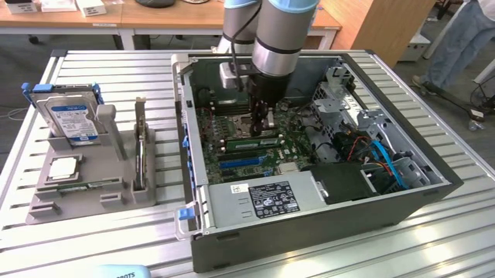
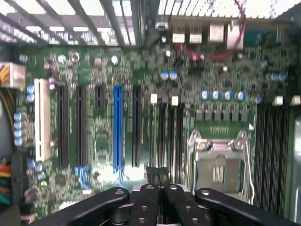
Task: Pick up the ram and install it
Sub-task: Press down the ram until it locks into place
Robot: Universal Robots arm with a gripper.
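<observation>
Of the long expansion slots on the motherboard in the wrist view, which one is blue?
The blue slot stands among the parallel slots, with black slots on both sides; the white slot lies at the row's end.

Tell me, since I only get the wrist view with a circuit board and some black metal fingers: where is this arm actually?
Observer: It reaches down into an open computer case that lies on its side on a slatted metal table.
Operator: Is a memory stick anywhere near it?
Observer: A long green ram sits across the motherboard right beneath the shut gripper. I can't tell if they touch.
Operator: Anything outside the case?
Observer: A grey holder at the exterior view's left carries a hard drive and a square silver processor chip.
</observation>
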